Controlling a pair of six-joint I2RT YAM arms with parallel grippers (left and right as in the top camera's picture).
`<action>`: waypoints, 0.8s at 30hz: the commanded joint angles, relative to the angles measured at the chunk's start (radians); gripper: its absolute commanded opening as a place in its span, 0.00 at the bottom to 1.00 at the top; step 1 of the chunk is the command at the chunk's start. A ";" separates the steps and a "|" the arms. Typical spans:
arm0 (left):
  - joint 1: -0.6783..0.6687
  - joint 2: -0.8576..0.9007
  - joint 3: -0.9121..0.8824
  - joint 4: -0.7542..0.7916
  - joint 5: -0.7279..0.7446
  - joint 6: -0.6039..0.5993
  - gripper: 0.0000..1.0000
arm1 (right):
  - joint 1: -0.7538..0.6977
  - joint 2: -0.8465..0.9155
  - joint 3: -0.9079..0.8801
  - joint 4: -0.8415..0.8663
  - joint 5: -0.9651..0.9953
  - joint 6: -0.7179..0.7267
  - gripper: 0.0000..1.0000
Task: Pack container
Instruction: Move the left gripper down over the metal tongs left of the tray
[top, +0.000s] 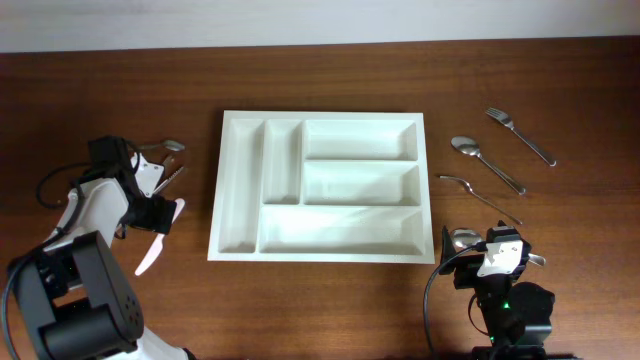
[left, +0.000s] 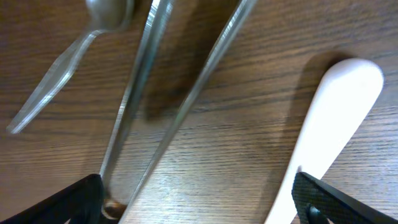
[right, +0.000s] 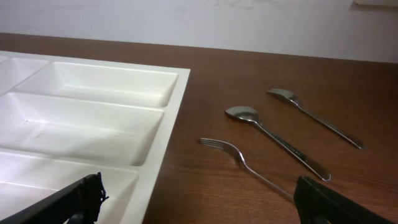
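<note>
Empty white tray centred on table; packing not begun. First pick in hand: left claw spread wide, holding nothing, low over two metal handles, white plastic utensil beside. Next: centre on one handle, descend, pinch. Idle right claw likewise released. No writing legible.

Brown wood worktop. On its right side lie a fork, spoon and thin fork, apart from each other, all on similar diagonals. On the left are a white plastic utensil, a metal-handled spoon and two metal handles converging beside it. Pale wall behind.
</note>
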 joint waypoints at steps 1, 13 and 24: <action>0.008 0.019 0.010 0.008 0.011 0.022 0.93 | 0.009 -0.011 -0.009 0.001 -0.008 -0.002 0.99; 0.092 0.027 0.010 0.084 0.012 0.022 0.91 | 0.009 -0.011 -0.009 0.001 -0.008 -0.002 0.99; 0.155 0.055 0.010 0.153 0.121 0.018 0.83 | 0.009 -0.011 -0.009 0.001 -0.008 -0.003 0.99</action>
